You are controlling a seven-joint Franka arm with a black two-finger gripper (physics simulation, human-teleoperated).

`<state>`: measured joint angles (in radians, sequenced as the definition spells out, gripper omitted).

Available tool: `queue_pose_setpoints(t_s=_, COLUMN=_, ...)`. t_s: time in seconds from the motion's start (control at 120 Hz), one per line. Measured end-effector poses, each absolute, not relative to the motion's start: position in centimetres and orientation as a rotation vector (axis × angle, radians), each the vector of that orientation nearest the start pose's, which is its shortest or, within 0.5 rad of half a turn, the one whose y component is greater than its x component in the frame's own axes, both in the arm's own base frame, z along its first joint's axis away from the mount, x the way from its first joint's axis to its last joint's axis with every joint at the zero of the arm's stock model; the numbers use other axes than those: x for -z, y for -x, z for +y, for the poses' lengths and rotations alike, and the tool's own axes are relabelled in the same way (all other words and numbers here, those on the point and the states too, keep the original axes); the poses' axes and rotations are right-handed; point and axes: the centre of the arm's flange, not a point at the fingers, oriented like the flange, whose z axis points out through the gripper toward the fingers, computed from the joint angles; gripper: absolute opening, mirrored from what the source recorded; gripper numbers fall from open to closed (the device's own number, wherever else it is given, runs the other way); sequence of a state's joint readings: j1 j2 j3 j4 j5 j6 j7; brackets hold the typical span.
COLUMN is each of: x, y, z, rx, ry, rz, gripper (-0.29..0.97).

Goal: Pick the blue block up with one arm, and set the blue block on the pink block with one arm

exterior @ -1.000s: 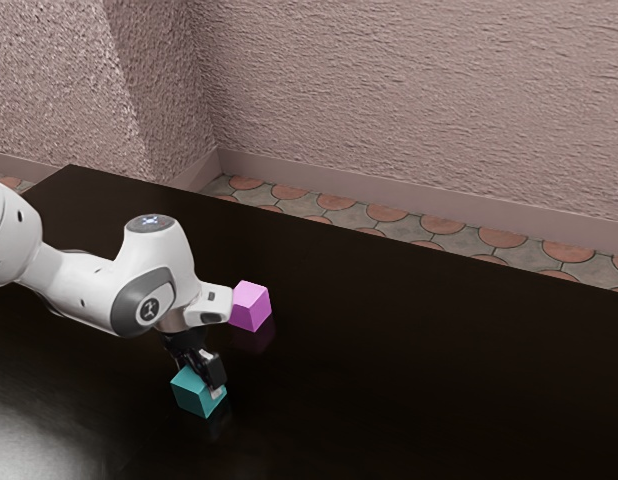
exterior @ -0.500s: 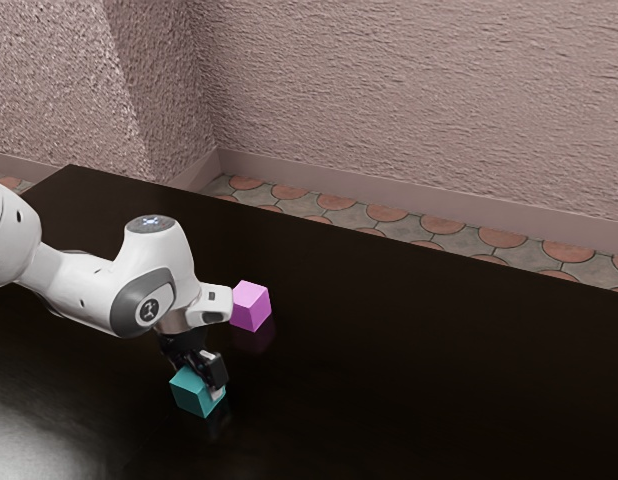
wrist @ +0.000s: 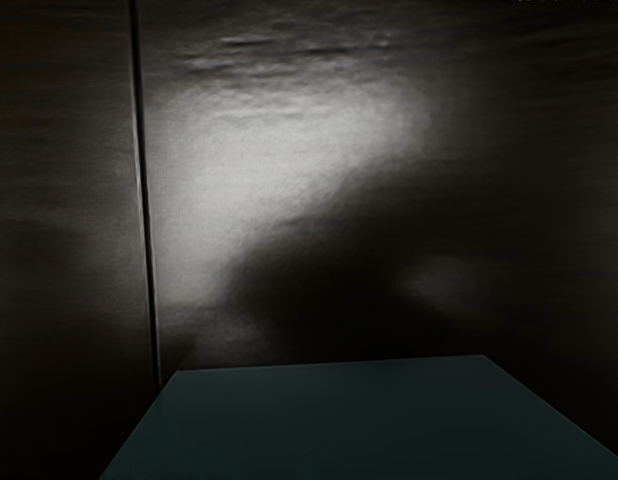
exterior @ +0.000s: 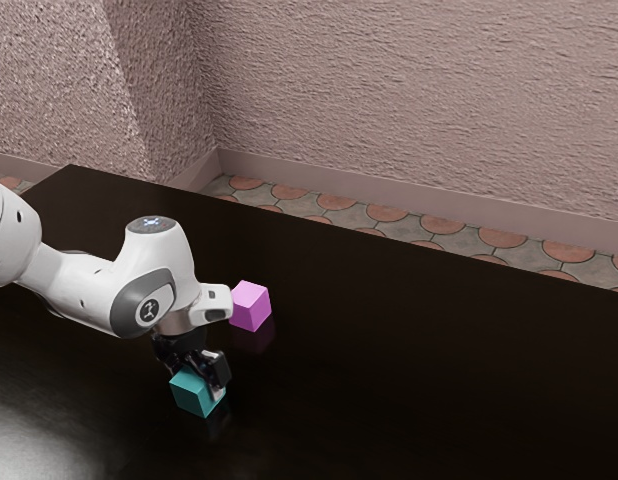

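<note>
In the lower left of the exterior frame, nearest the camera, the small blue-green cube-shaped block (exterior: pixel 192 393) appears to sit on the dark, glossy table top (exterior: pixel 419 360), with a faint reflection beneath it. The black two-finger gripper (exterior: pixel 207 370) is lowered directly onto the block's upper part, touching or overlapping it. Whether the gripper is open or closed on the cube cannot be told from this angle. In the wrist view the same block (wrist: pixel 369 420) shows as a flat teal face immediately under the hand, with bare table (wrist: pixel 289 180) beyond it. The white, jointed Franka arm (exterior: pixel 89 280) enters from the frame's left edge and bends down to this spot.

A little farther back and toward the frame's right, the small pink cube-shaped block (exterior: pixel 251 306) stands on the table near the blue block but apart from it. Nothing rests on its top face. Behind the table's far edge lie a floor of rounded terracotta tiles (exterior: pixel 439 228) and a rough, pinkish plastered wall (exterior: pixel 409 90).

Judged progress: the approach is complete and the hand is in grasping position, but the lift is not evident. Remaining steps are securing the blue block, raising it, carrying it the short way to the pink block, and setting it squarely on top.
</note>
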<state>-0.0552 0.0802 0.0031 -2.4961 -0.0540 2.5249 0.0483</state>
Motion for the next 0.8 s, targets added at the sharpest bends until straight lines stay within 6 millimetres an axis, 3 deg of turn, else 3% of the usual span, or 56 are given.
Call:
queue_pose_setpoints(t_s=0.592, x=-25.10, y=-45.54, z=-2.93, rx=-0.083, ry=3.163, rz=0.051, gripper=0.68)
queue_pose_setpoints(t_s=0.8, x=-25.28, y=-45.67, z=-2.88, rx=-0.066, ry=3.165, rz=0.046, gripper=0.47)
